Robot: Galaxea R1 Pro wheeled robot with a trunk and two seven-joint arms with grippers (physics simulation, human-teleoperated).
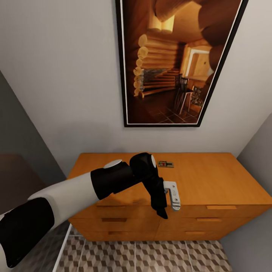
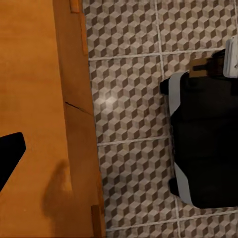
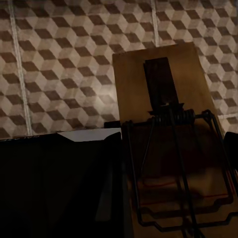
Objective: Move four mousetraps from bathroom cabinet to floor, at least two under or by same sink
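- Against the back of the cabinet (image 1: 211, 181) top, near the wall under the framed picture (image 1: 177, 62), one mousetrap (image 1: 166, 164) lies flat; it likely sits there simply because it has not been collected yet
- The left arm reaches across the cabinet's front edge, its left gripper (image 1: 166, 206) pointing down over the drawer fronts, short of that trap; I cannot tell whether its jaws are apart or together, as the dark finger (image 2: 10, 153) seen from the left wrist shows only one tip over the wood
- Seen from the right wrist, a second mousetrap (image 3: 171, 148) fills the space just ahead of the camera, its wire bar and spring clear, held above the bathroom floor (image 3: 59, 64); the right gripper appears clamped on it, with dark fingertips showing at both sides
- Holding it flat over the tiles suits carrying it to the floor for release
- No sink shows, so placement near it cannot be judged
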